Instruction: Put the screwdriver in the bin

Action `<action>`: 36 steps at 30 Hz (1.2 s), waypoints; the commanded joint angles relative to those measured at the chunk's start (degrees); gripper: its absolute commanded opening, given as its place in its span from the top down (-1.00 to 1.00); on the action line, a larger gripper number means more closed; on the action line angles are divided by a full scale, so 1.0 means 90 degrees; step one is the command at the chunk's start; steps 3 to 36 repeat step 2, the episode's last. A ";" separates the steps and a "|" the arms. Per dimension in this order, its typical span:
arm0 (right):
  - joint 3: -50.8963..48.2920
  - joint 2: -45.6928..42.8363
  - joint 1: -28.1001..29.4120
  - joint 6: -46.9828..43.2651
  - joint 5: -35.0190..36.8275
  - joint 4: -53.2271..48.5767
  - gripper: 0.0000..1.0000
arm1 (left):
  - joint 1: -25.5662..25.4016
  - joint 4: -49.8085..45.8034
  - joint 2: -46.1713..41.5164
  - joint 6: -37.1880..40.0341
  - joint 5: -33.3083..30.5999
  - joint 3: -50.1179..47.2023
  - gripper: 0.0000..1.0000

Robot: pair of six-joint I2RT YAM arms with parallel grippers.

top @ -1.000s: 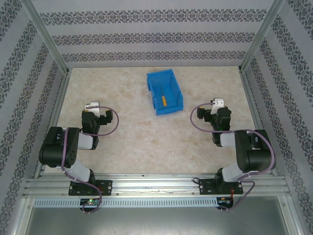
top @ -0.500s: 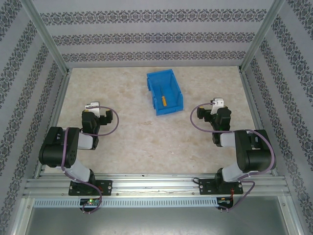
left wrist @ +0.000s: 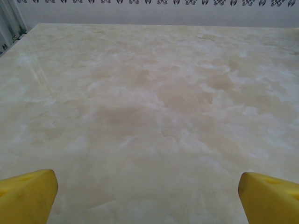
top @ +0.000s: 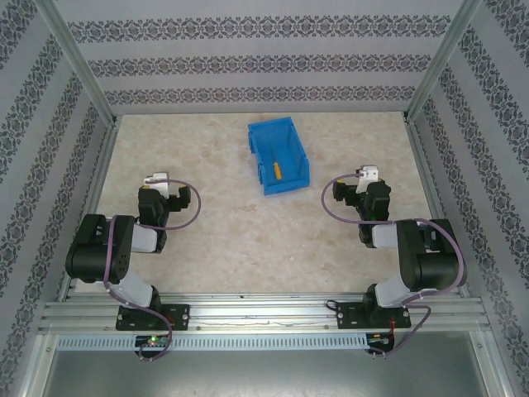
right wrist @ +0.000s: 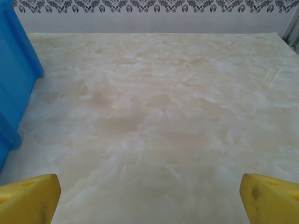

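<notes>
The bright blue bin [top: 281, 132] stands on the table at the back centre. Inside it lies the screwdriver [top: 277, 165], orange-yellow handle toward the near lip, dark shaft pointing away. My left gripper [top: 155, 184] rests folded back at the left, well clear of the bin; its yellow fingertips [left wrist: 28, 196] stand wide apart over bare table, so it is open [left wrist: 149, 200]. My right gripper [top: 364, 180] sits at the right of the bin, also open [right wrist: 149, 200] and empty, with yellow fingertips [right wrist: 271, 196] at the frame corners. The bin's blue wall [right wrist: 14, 79] shows at the left of the right wrist view.
The marble-patterned tabletop [top: 248, 223] spreads between the arms. Patterned walls and aluminium posts [top: 78, 58] enclose the table on three sides. A metal rail [top: 264, 314] runs along the near edge under both arm bases.
</notes>
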 commanded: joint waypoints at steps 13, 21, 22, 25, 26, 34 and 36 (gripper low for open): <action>0.0007 -0.0038 -0.0050 0.0076 -0.0110 0.0257 -0.96 | 0.0048 -0.0034 -0.0075 -0.0023 -0.0057 0.0084 -0.99; 0.0007 -0.0038 -0.0050 0.0076 -0.0110 0.0257 -0.96 | 0.0048 -0.0034 -0.0075 -0.0023 -0.0057 0.0084 -0.99; 0.0007 -0.0038 -0.0050 0.0076 -0.0110 0.0257 -0.96 | 0.0048 -0.0034 -0.0075 -0.0023 -0.0057 0.0084 -0.99; 0.0007 -0.0038 -0.0050 0.0076 -0.0110 0.0257 -0.96 | 0.0048 -0.0034 -0.0075 -0.0023 -0.0057 0.0084 -0.99; 0.0007 -0.0038 -0.0050 0.0076 -0.0110 0.0257 -0.96 | 0.0048 -0.0034 -0.0075 -0.0023 -0.0057 0.0084 -0.99; 0.0007 -0.0038 -0.0050 0.0076 -0.0110 0.0257 -0.96 | 0.0048 -0.0034 -0.0075 -0.0023 -0.0057 0.0084 -0.99; 0.0007 -0.0038 -0.0050 0.0076 -0.0110 0.0257 -0.96 | 0.0048 -0.0034 -0.0075 -0.0023 -0.0057 0.0084 -0.99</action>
